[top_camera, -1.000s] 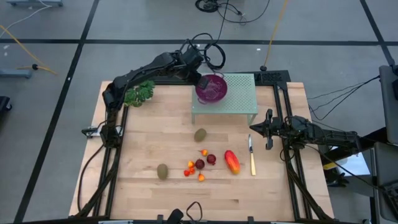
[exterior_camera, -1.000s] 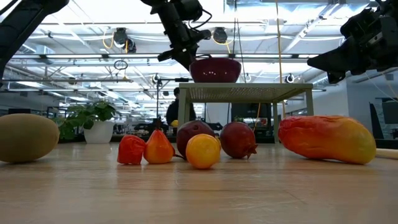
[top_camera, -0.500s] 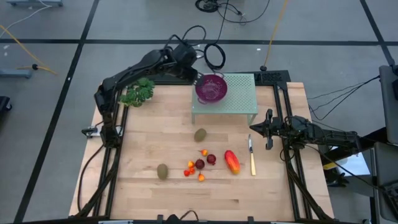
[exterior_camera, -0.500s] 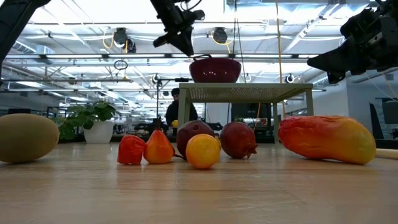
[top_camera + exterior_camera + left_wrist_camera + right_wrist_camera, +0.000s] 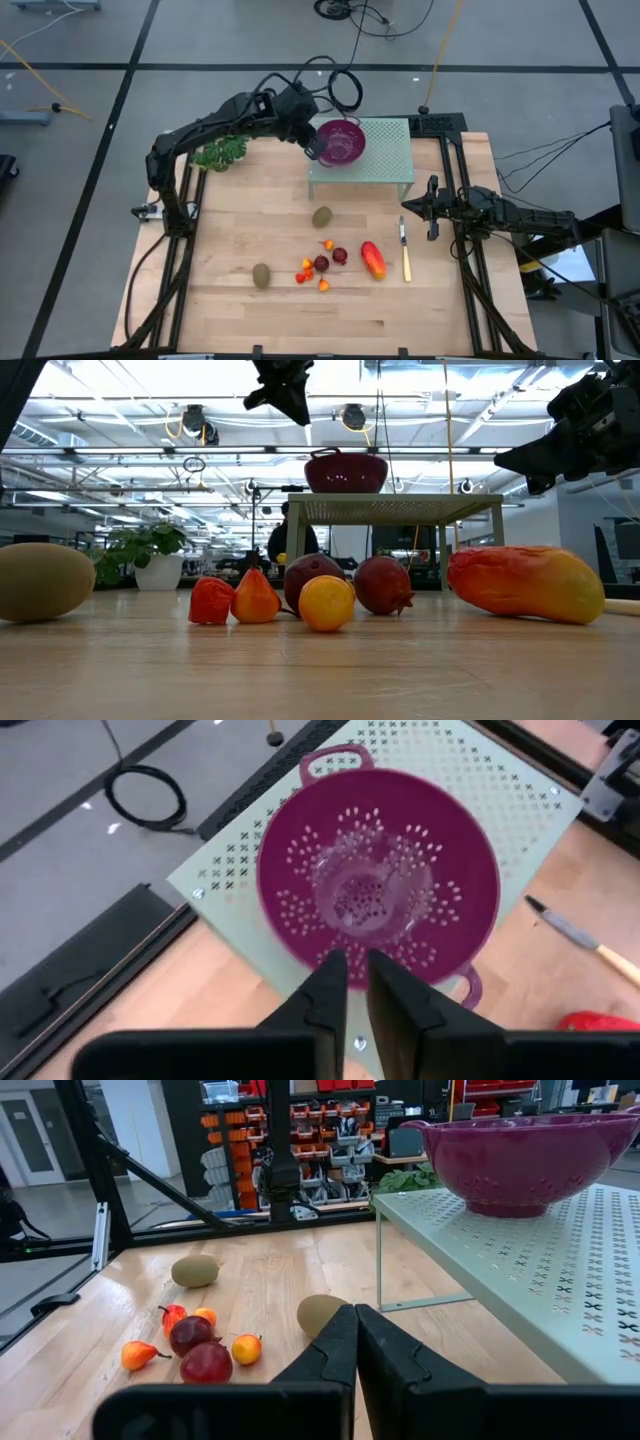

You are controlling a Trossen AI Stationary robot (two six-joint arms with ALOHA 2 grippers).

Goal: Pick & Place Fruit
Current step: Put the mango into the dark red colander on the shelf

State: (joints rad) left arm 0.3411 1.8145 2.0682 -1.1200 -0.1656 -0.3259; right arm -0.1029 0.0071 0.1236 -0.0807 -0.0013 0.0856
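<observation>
The fruit lies on the wooden table: one kiwi [image 5: 322, 216] in the middle, a second kiwi [image 5: 261, 275] nearer the front, an elongated orange-red fruit [image 5: 373, 259], two dark red round ones [image 5: 321, 264] [image 5: 340, 256] and tiny orange-red ones [image 5: 305, 268]. A purple colander [image 5: 380, 880] stands on a pale green perforated stand [image 5: 385, 165] at the back. My left gripper [image 5: 357, 975] hangs above the colander's left rim, its fingers all but together with nothing between them. My right gripper [image 5: 355, 1330] waits shut at the table's right edge [image 5: 410, 207].
A yellow-handled knife [image 5: 405, 250] lies right of the elongated fruit. A green leafy bunch [image 5: 222, 152] sits at the back left. Bare wood stretches along the near edge and the left side.
My left gripper has risen from beside the colander's left rim to well above it and has drifted a little toward the table's near edge. The colander and the fruit have stayed where they were.
</observation>
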